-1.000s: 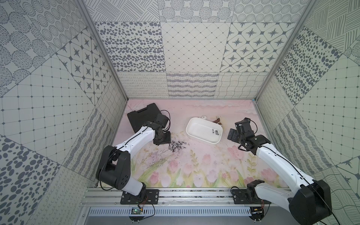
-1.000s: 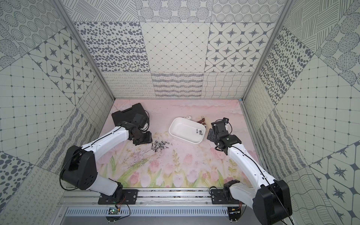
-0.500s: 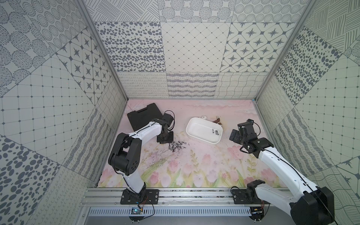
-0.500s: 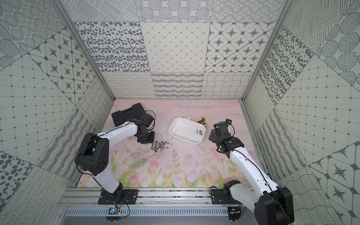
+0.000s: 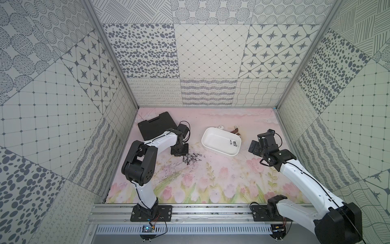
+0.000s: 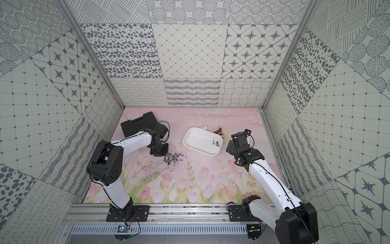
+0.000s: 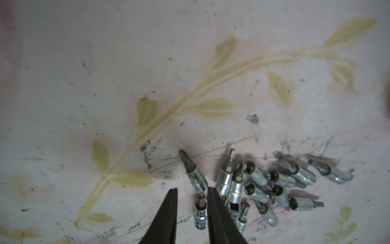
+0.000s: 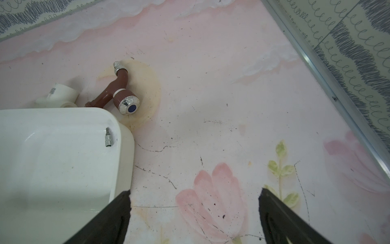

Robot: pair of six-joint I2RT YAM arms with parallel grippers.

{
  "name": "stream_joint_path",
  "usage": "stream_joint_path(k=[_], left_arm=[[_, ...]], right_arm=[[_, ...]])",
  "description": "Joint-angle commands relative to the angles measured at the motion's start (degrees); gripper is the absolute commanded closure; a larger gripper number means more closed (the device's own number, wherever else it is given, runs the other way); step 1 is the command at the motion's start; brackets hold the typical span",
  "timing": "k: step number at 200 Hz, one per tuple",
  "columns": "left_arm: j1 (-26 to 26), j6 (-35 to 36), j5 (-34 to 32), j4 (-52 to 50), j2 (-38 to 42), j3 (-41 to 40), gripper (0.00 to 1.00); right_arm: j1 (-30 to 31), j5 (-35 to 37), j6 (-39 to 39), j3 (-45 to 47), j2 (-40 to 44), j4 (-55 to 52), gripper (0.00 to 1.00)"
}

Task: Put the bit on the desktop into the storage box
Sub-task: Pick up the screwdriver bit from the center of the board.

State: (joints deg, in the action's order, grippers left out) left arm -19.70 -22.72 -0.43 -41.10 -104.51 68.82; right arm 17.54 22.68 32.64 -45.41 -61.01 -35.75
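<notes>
Several silver bits lie in a pile [image 5: 192, 158] [image 6: 173, 158] [image 7: 263, 186] on the scratched pink desktop [image 5: 211, 179]. My left gripper [image 7: 192, 189] [image 5: 182, 154] is down at the pile's edge. One short hex-tipped bit [image 7: 200, 213] lies between its narrowed fingers, touching one finger [image 7: 215, 211], with a gap to the other. The white storage box [image 5: 217, 145] [image 6: 198, 143] [image 8: 52, 158] holds a few bits [image 5: 233, 143] [image 8: 108, 140]. My right gripper [image 8: 195, 190] [image 5: 253, 146] hangs wide open just right of the box, holding nothing.
A black tool case [image 5: 156, 126] lies at the back left, behind my left arm. A brown tap [image 8: 121, 93] and a white pipe fitting [image 8: 61, 95] lie behind the box. Patterned walls enclose the desktop on three sides.
My left gripper's fingers have drawn closer together around the bit, and the left arm's elbow has risen and folded in. The right arm has shifted slightly back from the box.
</notes>
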Motion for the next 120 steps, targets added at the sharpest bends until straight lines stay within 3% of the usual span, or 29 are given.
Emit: stream_joint_path(k=[1, 80, 120], left_arm=[[-0.02, 0.24, -0.46, 0.86, -0.85, 0.7, 0.71], [-0.01, 0.04, 0.23, 1.79, -3.23, 1.4, 0.72], [-0.04, 0.13, 0.35, 1.88, -4.54, 2.0, 0.77]], right_arm=[[-0.41, -0.09, 0.67, 0.08, -0.09, 1.56, 0.03], [-0.43, -0.36, 0.76, -0.85, -1.55, 1.55, 0.03], [-0.53, -0.48, 0.75, -1.1, -2.18, 1.56, 0.03]])
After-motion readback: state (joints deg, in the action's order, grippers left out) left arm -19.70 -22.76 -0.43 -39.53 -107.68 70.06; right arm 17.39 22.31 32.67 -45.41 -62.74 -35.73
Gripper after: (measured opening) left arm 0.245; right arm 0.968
